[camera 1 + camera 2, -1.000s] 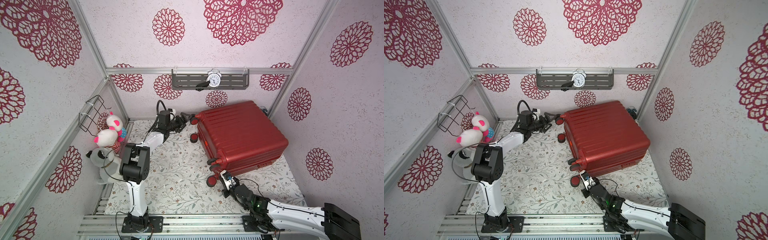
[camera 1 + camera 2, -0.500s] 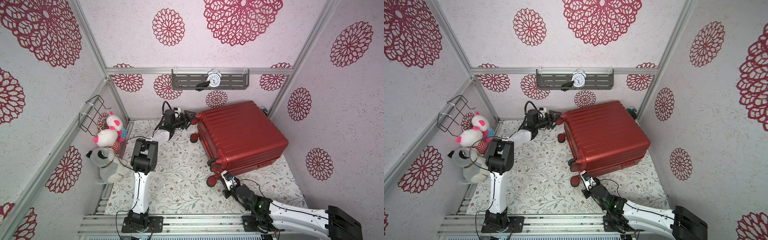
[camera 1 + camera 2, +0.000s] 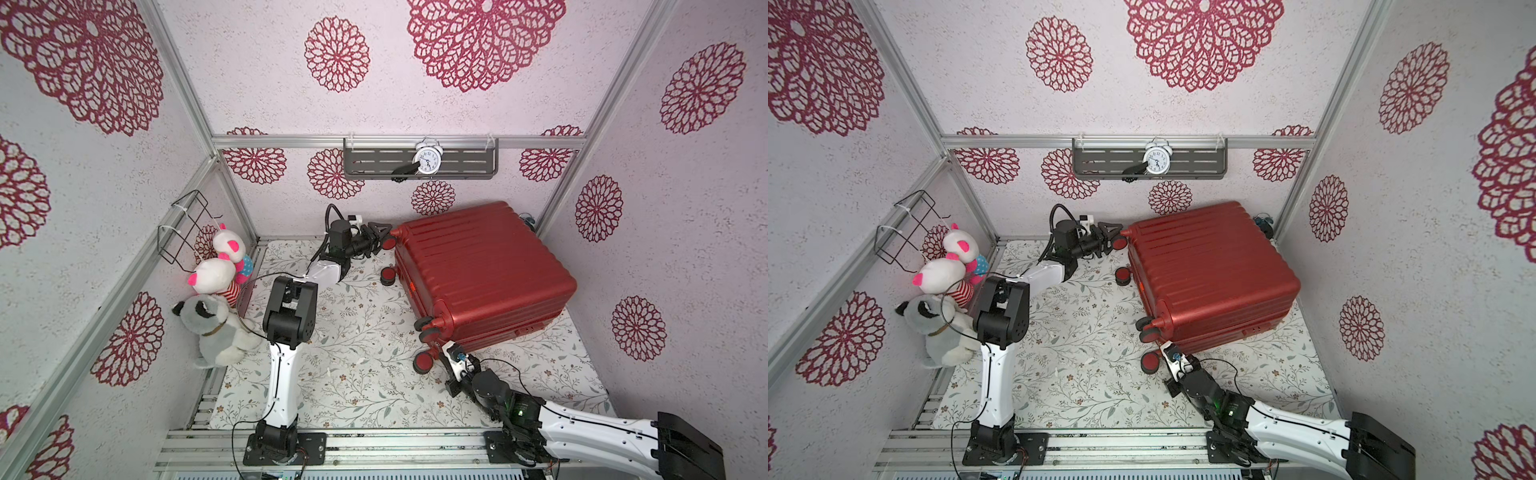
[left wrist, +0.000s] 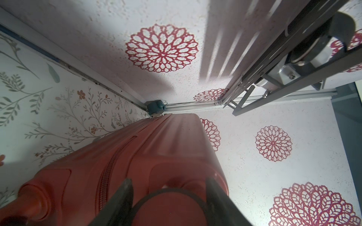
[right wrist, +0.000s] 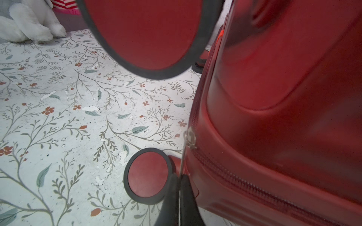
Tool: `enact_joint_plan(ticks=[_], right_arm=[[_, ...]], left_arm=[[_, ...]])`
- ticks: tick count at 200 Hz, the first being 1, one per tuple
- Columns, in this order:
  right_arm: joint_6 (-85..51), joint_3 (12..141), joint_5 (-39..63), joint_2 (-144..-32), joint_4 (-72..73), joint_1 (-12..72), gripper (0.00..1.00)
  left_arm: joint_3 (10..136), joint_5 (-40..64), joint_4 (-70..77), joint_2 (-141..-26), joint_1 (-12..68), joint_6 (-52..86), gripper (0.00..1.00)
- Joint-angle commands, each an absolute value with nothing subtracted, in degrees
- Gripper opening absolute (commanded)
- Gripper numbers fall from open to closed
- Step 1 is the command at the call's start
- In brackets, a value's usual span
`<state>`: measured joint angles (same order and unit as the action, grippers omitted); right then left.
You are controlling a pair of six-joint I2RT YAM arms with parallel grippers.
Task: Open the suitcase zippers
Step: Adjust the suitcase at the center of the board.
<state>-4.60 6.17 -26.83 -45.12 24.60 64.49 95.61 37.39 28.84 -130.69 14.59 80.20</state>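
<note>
While suitcase [image 3: 478, 266] lies flat, right of centre in both top views, we note right gripper [image 5: 179, 177] pinching zipper pull [image 5: 189, 138]; left gripper [image 4: 168, 180] straddles wheel [image 4: 170, 209], whether it clamps we cannot tell.

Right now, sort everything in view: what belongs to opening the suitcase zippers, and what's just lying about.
Job in hand:
- suitcase
- zippers
- zipper pull, pinched by the right gripper
- left gripper, jaws astride a wheel

Lying about:
- plush toys
- alarm clock on the wall shelf
- wire basket
</note>
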Motion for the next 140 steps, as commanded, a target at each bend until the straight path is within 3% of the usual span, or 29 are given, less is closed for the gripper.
enact_joint_plan(ticks=[1, 49, 140], right_arm=[[-4.79, 6.72, -22.88, -42.7, 27.0, 66.01, 0.0], [-5.63, 5.99, -24.43, -39.59, 25.3, 66.06, 0.0], [-6.69, 5.8, -28.26, -38.78, 26.22, 66.1, 0.0]], left_arm=[[88.91, 37.55, 31.93, -125.05, 13.18, 79.63, 0.38], [70.3, 35.03, 38.36, -113.22, 8.62, 77.9, 0.33], [39.82, 27.34, 36.74, -86.31, 3.34, 71.02, 0.31]])
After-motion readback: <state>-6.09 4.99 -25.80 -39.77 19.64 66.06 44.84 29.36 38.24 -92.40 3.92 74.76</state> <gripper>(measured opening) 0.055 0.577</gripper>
